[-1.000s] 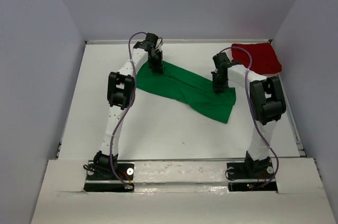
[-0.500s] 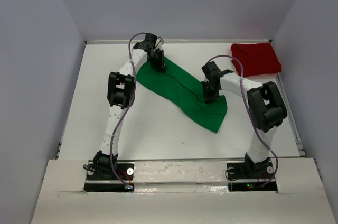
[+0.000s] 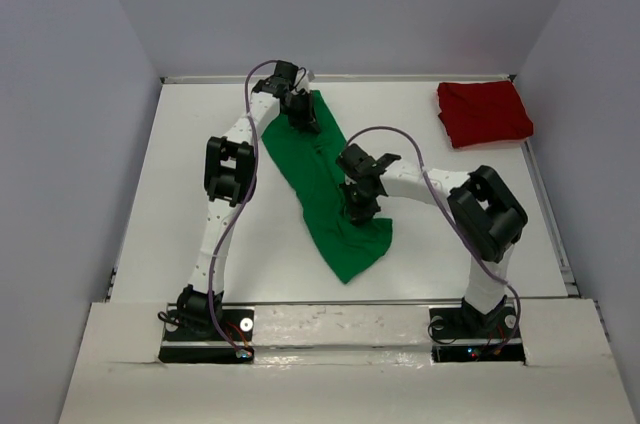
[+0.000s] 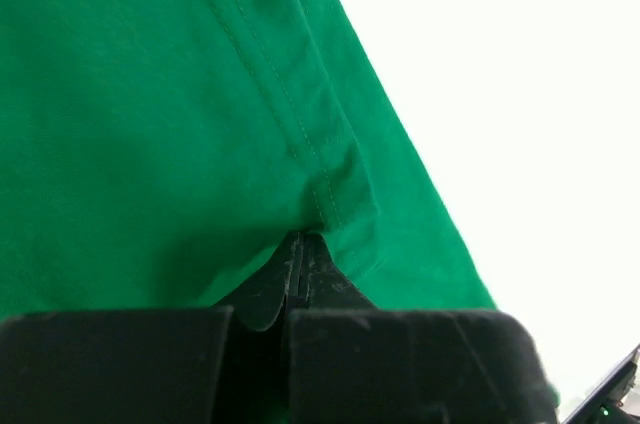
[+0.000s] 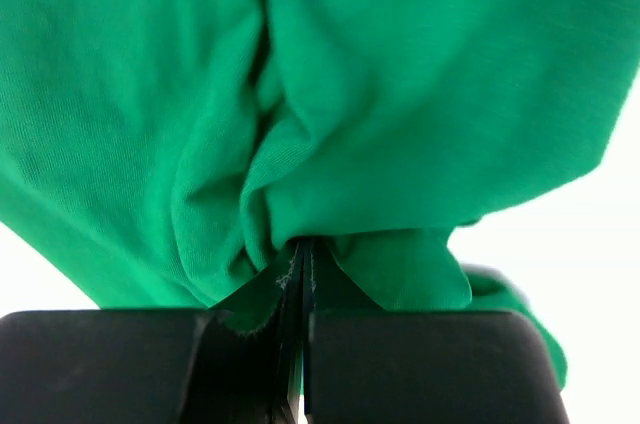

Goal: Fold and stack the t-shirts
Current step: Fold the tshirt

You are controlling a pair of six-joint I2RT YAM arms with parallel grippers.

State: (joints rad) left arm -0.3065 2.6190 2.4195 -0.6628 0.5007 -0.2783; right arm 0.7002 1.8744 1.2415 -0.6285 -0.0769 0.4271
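Note:
The bright green t-shirt (image 3: 322,176) lies as a long strip from the table's back centre down toward the front middle. My left gripper (image 3: 303,120) is shut on its far end, pinching a hemmed edge in the left wrist view (image 4: 300,242). My right gripper (image 3: 358,209) is shut on a bunched fold near its near end, seen in the right wrist view (image 5: 300,244). The green cloth fills both wrist views (image 4: 150,114) (image 5: 400,74). The dark red t-shirt (image 3: 484,111) lies folded at the back right corner, apart from both grippers.
The white table (image 3: 200,214) has a raised back rim and grey walls on three sides. My two arm bases sit at the near edge. The right arm reaches left across the table's middle.
My right gripper has swung left and toward the front, dragging the green shirt's near end with it. The shirt now runs almost front to back. The left gripper has barely moved.

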